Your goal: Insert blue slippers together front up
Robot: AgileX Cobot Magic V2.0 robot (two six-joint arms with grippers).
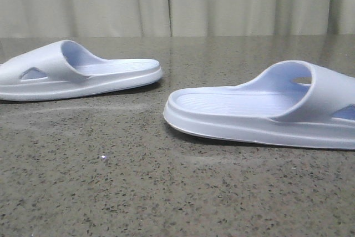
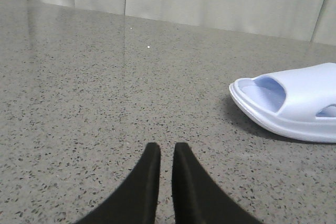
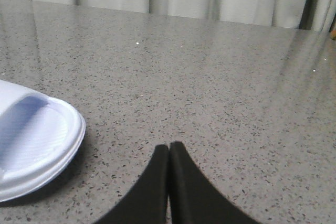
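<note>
Nothing grabbed yet. Left slipper (image 1: 77, 70) lying flat on the speckled surface (image 1: 138, 192), far left, long axis running across the front view, open heel end pointing inward. Right slipper (image 1: 266, 106) nearer the camera on the right, same crosswise lie, heel end also inward, so heel to heel with a clear gap between. Left hand (image 2: 166, 153) hovering empty, fingers nearly together with only a thin slit showing, its slipper off to one side. Right hand (image 3: 169, 153) pressed fully together, empty too, heel end just beside it. Probably each arm for its own side.
</note>
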